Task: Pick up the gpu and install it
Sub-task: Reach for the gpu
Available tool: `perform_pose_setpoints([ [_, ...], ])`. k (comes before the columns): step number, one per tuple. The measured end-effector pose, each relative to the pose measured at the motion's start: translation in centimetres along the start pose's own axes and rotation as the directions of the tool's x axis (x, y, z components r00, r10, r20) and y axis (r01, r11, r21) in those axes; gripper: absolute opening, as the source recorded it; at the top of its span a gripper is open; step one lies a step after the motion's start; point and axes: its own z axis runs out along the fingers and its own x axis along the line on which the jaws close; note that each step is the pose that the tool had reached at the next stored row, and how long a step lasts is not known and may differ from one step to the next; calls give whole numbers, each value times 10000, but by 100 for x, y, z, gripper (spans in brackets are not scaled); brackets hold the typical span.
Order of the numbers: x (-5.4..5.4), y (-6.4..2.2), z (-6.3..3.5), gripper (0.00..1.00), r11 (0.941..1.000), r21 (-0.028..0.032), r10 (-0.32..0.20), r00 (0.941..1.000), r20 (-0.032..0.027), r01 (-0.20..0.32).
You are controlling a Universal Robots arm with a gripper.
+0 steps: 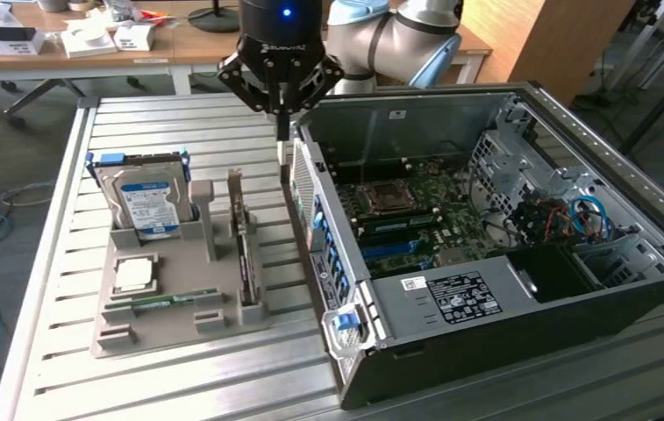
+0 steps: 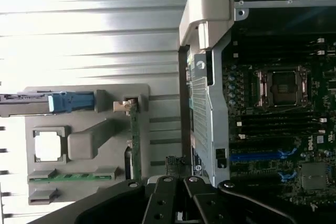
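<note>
While the gpu is standing on edge in its slot of the grey holder, at about seven o'clock from the gripper in the exterior view, the pick-up is not looking done, and all of the installing is remaining. Nearest the camera, the holder is sitting at nine o'clock of the open computer case, with a narrow strip of slatted table between them. Farther back, the hard drive is leaning at the holder's far end. The gripper is hovering over that strip, near the case's rear wall, its jaws looking drawn together and gripping nothing I can make out. That wall's edge is crowding the three o'clock side, while the gpu's top edge is lying open from above.
</note>
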Motion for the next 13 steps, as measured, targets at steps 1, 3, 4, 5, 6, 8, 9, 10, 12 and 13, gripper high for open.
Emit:
perform_pose_setpoints([
  [1, 30, -2, 3, 11, 10000, 3, 1, 10000, 0, -1],
  [3, 88, -7, 8, 11, 10000, 9, -1, 10000, 1, 1],
  [4, 120, -10, 10, 11, 10000, 13, -2, 10000, 1, 2],
  [5, 145, -12, 13, 11, 10000, 17, -2, 10000, 1, 2],
  [6, 174, -14, 16, 11, 10000, 20, -1, 10000, 2, 1],
  [8, 223, -18, 21, 11, 10000, 29, -1, 10000, 2, 1],
  [9, 246, -19, 24, 11, 10000, 33, -1, 10000, 2, 1],
  [10, 267, -21, 27, 11, 10000, 36, -2, 10000, 3, 2],
  [12, 301, -24, 31, 11, 10000, 44, -2, 10000, 3, 2],
  [13, 314, -25, 34, 11, 10000, 48, -2, 10000, 3, 2],
])
